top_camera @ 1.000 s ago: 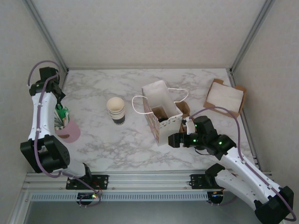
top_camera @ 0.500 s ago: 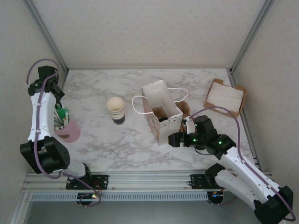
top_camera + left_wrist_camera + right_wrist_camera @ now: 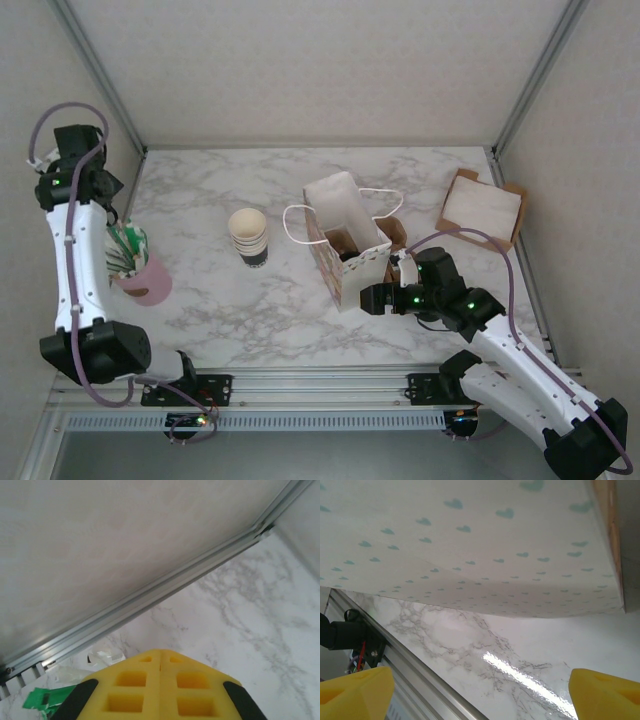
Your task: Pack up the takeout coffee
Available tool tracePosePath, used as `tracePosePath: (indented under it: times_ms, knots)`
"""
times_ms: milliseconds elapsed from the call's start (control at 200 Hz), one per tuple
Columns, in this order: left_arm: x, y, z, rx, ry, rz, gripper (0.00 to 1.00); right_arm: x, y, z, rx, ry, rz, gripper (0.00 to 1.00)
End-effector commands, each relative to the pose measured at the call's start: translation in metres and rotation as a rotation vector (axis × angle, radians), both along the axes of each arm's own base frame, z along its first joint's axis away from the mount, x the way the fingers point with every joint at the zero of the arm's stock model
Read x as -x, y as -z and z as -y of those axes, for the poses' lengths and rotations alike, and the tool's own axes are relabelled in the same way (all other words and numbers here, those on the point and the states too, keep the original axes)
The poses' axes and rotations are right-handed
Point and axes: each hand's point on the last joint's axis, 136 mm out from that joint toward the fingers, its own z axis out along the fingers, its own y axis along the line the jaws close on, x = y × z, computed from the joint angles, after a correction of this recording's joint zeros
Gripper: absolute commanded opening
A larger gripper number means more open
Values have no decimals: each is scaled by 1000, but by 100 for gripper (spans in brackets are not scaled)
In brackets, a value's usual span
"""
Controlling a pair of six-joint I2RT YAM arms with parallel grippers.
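An open white paper bag (image 3: pixel 345 250) with small teal hearts stands at mid-table. A dark brown and black shape (image 3: pixel 346 243) shows inside it and looks like the takeout coffee, but it is too small to make out a lid. My right gripper (image 3: pixel 372 298) is low at the bag's near right side. In the right wrist view it (image 3: pixel 480 692) stands wide open and holds nothing, with the bag's wall (image 3: pixel 470 545) just ahead. My left gripper (image 3: pixel 110 184) is raised at the far left by the wall. Its yellow fingers nearly meet, most likely on something thin.
A pink cup (image 3: pixel 145 280) of green packets (image 3: pixel 47 697) stands at the left edge. A stack of cream cups (image 3: pixel 249 236) stands left of the bag. A brown holder (image 3: pixel 396 232) sits at the bag's right side. A cardboard box of white napkins (image 3: pixel 482 208) lies at the back right.
My left arm has risen and swung away from the pink cup toward the left wall, and its fingers have come together. The right arm and the bag have not moved.
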Motion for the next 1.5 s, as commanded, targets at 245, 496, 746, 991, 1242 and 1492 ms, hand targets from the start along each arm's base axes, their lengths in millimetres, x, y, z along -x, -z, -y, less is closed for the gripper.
tracePosePath:
  times_ms: [245, 496, 746, 991, 1242, 1492]
  knots:
    - [30, -97, 30, -1, 74, 326, 0, 4, -1, 4, 9, 14, -26, 94]
    - [17, -153, 74, 146, 258, 607, 0, 8, -6, 11, 7, 67, -60, 97]
    - [-4, -189, 113, 303, 452, 770, 0, 9, -7, 23, 39, 144, -82, 97]
    - [-23, -203, 155, 433, 613, 835, 0, 10, -12, 30, 47, 176, -79, 98]
    - [-47, -202, 259, 574, 842, 813, 0, 14, -11, 35, 55, 194, -85, 98]
    - [-34, -202, 366, 625, 1045, 753, 0, 20, -9, 40, 54, 208, -92, 98]
